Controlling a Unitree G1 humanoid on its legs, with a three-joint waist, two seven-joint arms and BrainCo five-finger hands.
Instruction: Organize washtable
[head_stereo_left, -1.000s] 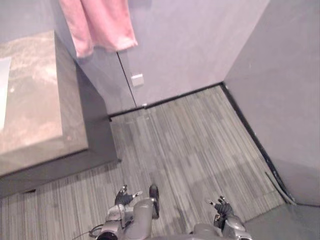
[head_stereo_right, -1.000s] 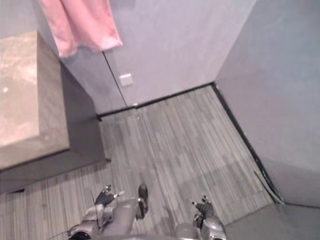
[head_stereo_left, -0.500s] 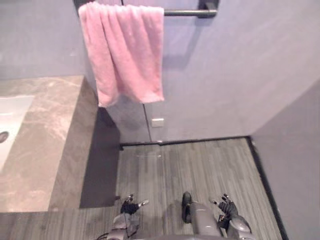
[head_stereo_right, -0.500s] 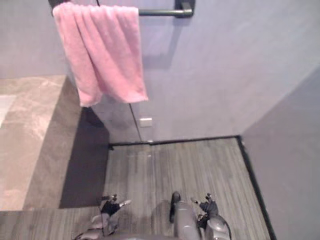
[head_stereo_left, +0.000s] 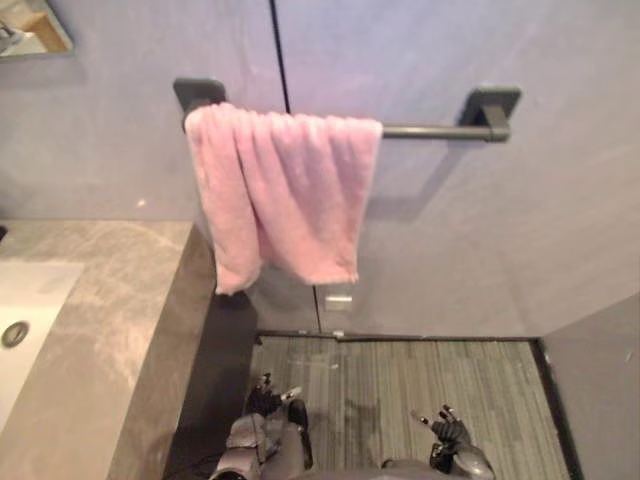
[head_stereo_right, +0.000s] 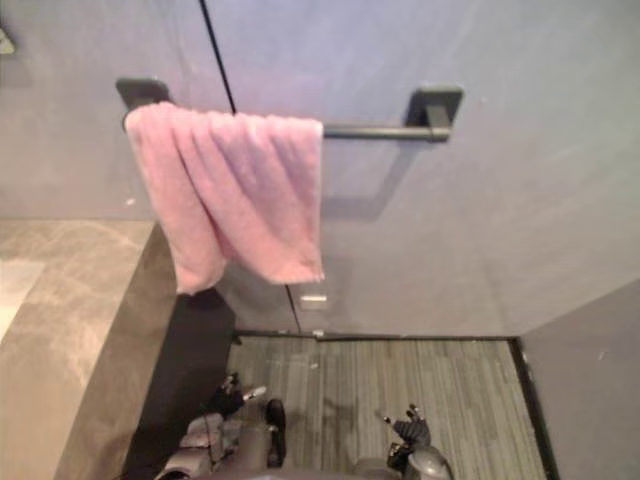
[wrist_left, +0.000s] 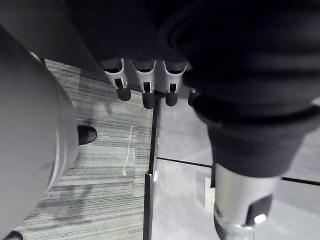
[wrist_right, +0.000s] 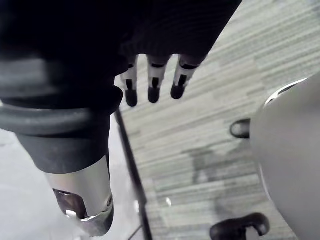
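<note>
A pink towel (head_stereo_left: 280, 190) hangs bunched over the left part of a dark wall rail (head_stereo_left: 440, 130), above the right end of the brown stone washtable (head_stereo_left: 110, 330). A white basin (head_stereo_left: 25, 320) with a round drain is sunk into the counter at the far left. My left hand (head_stereo_left: 262, 402) hangs low over the floor beside the counter's dark side, fingers relaxed and holding nothing. My right hand (head_stereo_left: 447, 432) hangs low to the right, also open and empty. Both wrist views show straight fingers (wrist_left: 145, 92) and a thumb (wrist_right: 82, 200) over grey floor.
Grey walls close the space ahead and to the right. A small white socket plate (head_stereo_left: 338, 300) sits low on the wall under the towel. Striped grey flooring (head_stereo_left: 430, 375) runs between the counter and the right wall. A mirror corner (head_stereo_left: 30, 25) shows at the upper left.
The camera has tilted up and turned left: the towel and its rail now sit mid-picture and less floor shows. Both hands stay low and open.
</note>
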